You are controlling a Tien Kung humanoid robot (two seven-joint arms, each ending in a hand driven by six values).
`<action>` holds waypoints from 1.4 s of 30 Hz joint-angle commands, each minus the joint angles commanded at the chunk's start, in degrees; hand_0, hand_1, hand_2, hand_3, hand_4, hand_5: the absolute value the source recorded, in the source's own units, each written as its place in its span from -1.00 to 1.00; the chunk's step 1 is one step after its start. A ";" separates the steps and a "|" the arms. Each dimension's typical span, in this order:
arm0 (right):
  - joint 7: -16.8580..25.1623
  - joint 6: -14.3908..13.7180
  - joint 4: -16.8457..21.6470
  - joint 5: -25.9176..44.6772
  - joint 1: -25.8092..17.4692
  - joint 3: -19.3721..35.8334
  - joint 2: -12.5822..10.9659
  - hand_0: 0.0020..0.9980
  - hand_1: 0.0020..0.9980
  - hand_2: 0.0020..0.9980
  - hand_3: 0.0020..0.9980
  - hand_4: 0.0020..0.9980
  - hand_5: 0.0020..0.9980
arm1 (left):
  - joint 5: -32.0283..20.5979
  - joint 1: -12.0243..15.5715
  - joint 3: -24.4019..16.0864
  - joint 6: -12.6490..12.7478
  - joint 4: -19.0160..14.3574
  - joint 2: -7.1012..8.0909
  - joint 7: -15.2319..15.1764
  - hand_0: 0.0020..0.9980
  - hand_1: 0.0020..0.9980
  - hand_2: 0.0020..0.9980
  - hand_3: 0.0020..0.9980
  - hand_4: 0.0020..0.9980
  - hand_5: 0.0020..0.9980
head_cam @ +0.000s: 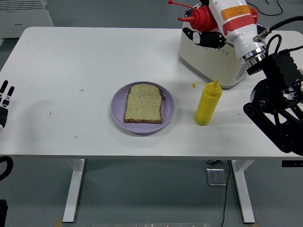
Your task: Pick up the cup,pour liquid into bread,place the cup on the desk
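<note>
My right hand (208, 29) is shut on a red squeeze bottle (199, 17) and holds it high, tilted with its nozzle pointing left, in front of the toaster. A slice of bread (143, 103) lies on a purple plate (118, 111) at the table's middle, well to the lower left of the bottle. A yellow squeeze bottle (208, 102) stands upright right of the plate. My left hand (4, 101) rests at the left edge with its fingers spread.
A cream and chrome toaster (208, 54) stands at the back right of the white table (71, 71), partly hidden behind my right forearm. A white appliance (26, 16) stands on the floor at the top left.
</note>
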 joint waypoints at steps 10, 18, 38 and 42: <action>1.05 2.56 -1.76 0.00 6.03 -12.08 0.43 -1.00 -0.97 -0.66 -0.45 0.64 -0.42 | 0.06 -0.05 -0.02 -0.08 0.01 0.00 -0.04 0.56 0.46 0.46 0.33 0.05 0.88; 0.50 2.66 -3.47 0.00 6.66 -7.00 0.24 -1.00 -0.97 -0.65 -0.43 0.62 -0.46 | 0.04 0.02 -0.20 -0.08 0.00 0.00 -0.09 0.56 0.46 0.46 0.33 0.05 0.88; -1.03 5.69 -4.92 0.00 9.45 -6.60 -1.30 -1.00 -0.95 -0.62 -0.41 0.56 -0.56 | 0.00 0.25 -0.11 -0.05 0.00 0.00 -0.04 0.56 0.46 0.46 0.33 0.05 0.88; -1.11 6.85 -5.50 0.00 10.29 -9.38 -1.01 -1.00 -0.95 -0.62 -0.41 0.56 -0.56 | 0.02 0.31 0.03 -0.07 0.01 0.00 -0.04 0.56 0.46 0.46 0.33 0.05 0.88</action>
